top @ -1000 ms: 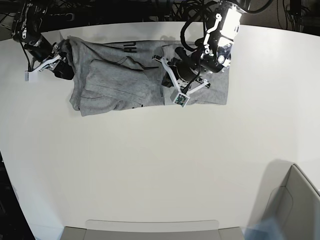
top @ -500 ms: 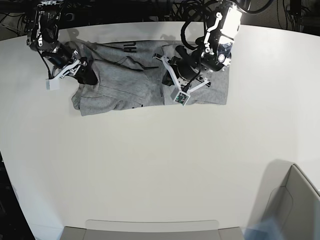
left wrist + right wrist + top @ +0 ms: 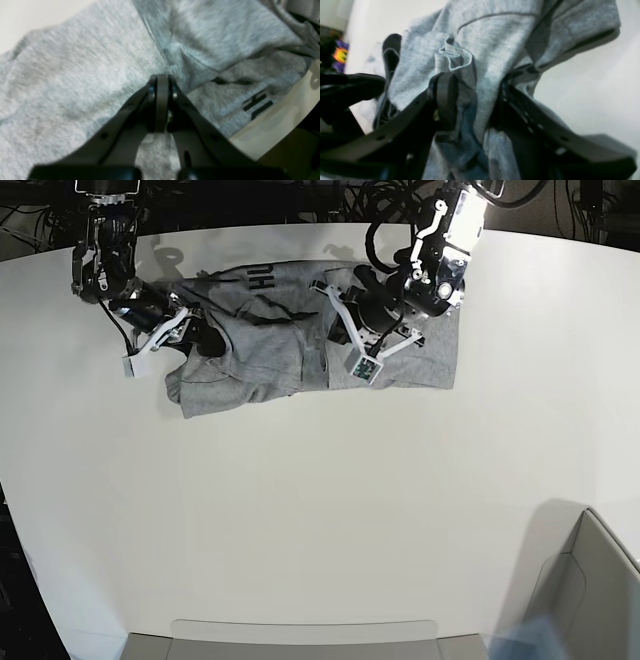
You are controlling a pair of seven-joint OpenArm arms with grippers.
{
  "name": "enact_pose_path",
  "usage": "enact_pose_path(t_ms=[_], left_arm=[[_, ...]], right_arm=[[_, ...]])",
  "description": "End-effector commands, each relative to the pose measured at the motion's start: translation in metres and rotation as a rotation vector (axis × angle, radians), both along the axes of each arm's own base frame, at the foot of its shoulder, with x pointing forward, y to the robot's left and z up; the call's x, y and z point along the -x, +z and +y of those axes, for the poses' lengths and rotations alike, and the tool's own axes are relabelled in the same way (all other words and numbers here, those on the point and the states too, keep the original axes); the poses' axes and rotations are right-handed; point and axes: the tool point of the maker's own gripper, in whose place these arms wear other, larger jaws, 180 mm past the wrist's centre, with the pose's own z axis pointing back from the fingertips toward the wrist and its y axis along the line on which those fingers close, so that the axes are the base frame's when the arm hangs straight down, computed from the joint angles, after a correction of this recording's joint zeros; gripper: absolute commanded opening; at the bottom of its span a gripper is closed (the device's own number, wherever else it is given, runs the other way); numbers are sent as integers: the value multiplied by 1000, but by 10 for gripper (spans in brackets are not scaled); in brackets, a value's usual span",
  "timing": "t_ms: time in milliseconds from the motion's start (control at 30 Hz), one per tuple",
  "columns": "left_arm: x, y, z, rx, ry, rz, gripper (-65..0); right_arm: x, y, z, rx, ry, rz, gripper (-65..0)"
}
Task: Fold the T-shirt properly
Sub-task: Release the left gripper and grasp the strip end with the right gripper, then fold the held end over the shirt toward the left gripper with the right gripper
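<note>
The light grey T-shirt [image 3: 260,345] lies rumpled along the far side of the white table [image 3: 300,510], with black lettering showing near its far edge. My right gripper [image 3: 200,338] is at the shirt's left end. In the right wrist view a thick bunch of the T-shirt [image 3: 490,37] fills the gap of my right gripper [image 3: 475,85], which is closing on it. My left gripper [image 3: 345,320] is held above the right part of the shirt. In the left wrist view my left gripper [image 3: 161,80] has its pads flush together above the T-shirt [image 3: 75,75], with no cloth seen between them.
A grey bin [image 3: 590,580] stands at the near right corner. A grey tray edge [image 3: 300,635] runs along the near side. Dark cables hang behind the table's far edge [image 3: 250,210].
My right gripper has travelled rightward and slightly nearer, dragging the shirt's left end inward with it. The left arm has barely shifted.
</note>
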Motion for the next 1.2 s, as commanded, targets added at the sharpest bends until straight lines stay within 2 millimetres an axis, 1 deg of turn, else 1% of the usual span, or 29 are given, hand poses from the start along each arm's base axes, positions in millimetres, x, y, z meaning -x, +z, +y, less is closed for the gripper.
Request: enact_pose_path(t_ms=[0, 67, 133, 167, 233, 267, 367, 400, 433, 467, 533, 600, 667, 733, 800, 900, 967, 1033, 1167], left_arm=[[-3, 8, -3, 19, 4, -24, -650], [-3, 7, 1, 10, 3, -24, -650], [-2, 6, 3, 4, -3, -24, -650], [-3, 9, 3, 6, -2, -32, -650], [-4, 15, 3, 12, -2, -49, -650], [-2, 19, 2, 17, -3, -56, -650], [-4, 32, 0, 30, -4, -93, -650], [-4, 35, 0, 33, -5, -100, -650], [-5, 38, -1, 35, -5, -109, -650], [-5, 41, -1, 38, -6, -116, -650], [0, 39, 0, 39, -3, -105, -650], [2, 40, 0, 41, -1, -105, -650], [3, 38, 6, 38, 19, -99, -650], [3, 35, 14, 31, 46, -89, -650], [0, 36, 23, 22, 74, -95, -650], [-6, 38, 42, 5, 125, -107, -650], [-4, 36, 56, -11, 164, -99, -650], [-5, 34, 69, -25, 197, -96, -650], [0, 28, 89, -50, 252, -78, -650]], right_arm=[[-3, 4, 2, 23, 30, -24, -464], [-2, -3, 4, 71, 56, -14, -546], [-6, -5, 6, 103, 68, -18, -637], [-7, -6, 6, 117, 72, -18, -650], [-7, -10, 3, 162, 85, -13, -650], [-11, -10, 2, 185, 91, -19, -650], [-17, -11, -10, 249, 89, -24, -650], [-20, -9, -17, 267, 82, -30, -650], [-23, -7, -28, 289, 64, -35, -650], [-25, -5, -42, 309, 33, -35, -650], [-35, 2, -69, 360, -23, -49, -650], [-36, 5, -94, 429, -58, -46, -650], [-39, 9, -108, 483, -67, -49, -650], [-41, 13, -114, 545, -57, -59, -650], [-45, 24, -116, 605, -46, -89, -650], [-49, 34, -107, 666, -29, -128, -650], [-53, 46, -101, 730, -21, -165, -650], [-56, 57, -90, 771, -15, -200, -650], [-61, 72, -58, 871, 46, -262, -650]])
